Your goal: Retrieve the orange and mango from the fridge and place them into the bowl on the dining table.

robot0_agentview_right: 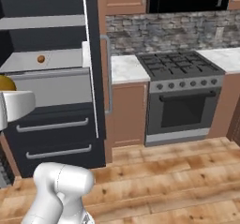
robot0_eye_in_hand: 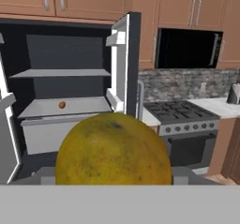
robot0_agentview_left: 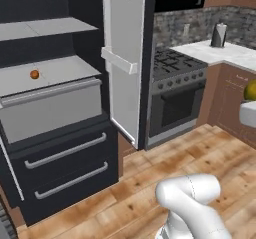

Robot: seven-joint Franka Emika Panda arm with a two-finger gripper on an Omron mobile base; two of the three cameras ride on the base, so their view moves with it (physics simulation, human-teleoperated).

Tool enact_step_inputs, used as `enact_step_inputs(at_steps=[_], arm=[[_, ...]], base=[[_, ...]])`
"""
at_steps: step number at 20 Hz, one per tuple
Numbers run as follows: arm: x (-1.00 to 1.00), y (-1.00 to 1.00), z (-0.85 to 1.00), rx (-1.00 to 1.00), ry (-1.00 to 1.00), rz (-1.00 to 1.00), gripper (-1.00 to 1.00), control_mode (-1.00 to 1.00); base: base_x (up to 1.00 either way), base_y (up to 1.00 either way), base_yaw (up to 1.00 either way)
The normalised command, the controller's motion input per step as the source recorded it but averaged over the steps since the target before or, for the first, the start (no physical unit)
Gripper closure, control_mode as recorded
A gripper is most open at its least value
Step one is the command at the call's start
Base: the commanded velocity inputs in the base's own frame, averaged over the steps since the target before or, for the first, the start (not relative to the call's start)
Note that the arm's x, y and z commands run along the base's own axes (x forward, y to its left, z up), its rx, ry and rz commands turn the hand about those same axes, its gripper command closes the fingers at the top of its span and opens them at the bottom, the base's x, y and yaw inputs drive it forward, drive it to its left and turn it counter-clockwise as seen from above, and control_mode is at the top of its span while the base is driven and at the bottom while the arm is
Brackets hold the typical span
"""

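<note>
Fridge (robot0_agentview_left: 60, 148): door open, grey shelves and two lower drawers with bar handles exposed; its top is cut off in both base views.

Orange (robot0_agentview_left: 34, 74): on the lower shelf, toward the left part of the shelf and back from its front edge; small, and no surface detail can be made out. It also shows from the hand view (robot0_eye_in_hand: 62, 105) as a mere dot.

Mango (robot0_eye_in_hand: 114, 150): yellow-green, large and close before the hand camera, its lower part cut off at the bottom of that view. In the left base view only a sliver (robot0_agentview_left: 250, 90) shows at the right edge, above a white part of the hand.

Gripper (robot0_eye_in_hand: 114, 181): fingertips hidden behind the fruit; the jaws stand partly spread with the mango between them, held well clear of the fridge.

Stove (robot0_agentview_right: 183, 92): right of the fridge, with a dark oven door.

Grey object (robot0_agentview_left: 218, 35): on the white counter by its back edge, blurred.
</note>
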Motion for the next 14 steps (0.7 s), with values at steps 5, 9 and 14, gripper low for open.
enact_step_inputs(at_steps=[5,9,14], arm=[[0.0,0.0,0.0,0.0,0.0,0.0,1.0,1.0],[0.0,0.0,0.0,0.0,0.0,0.0,1.0,1.0],[0.0,0.0,0.0,0.0,0.0,0.0,1.0,1.0]], base=[[-0.77,-0.09,-0.34],[-0.99,-0.13,-0.33],[-1.0,-0.03,-0.36]])
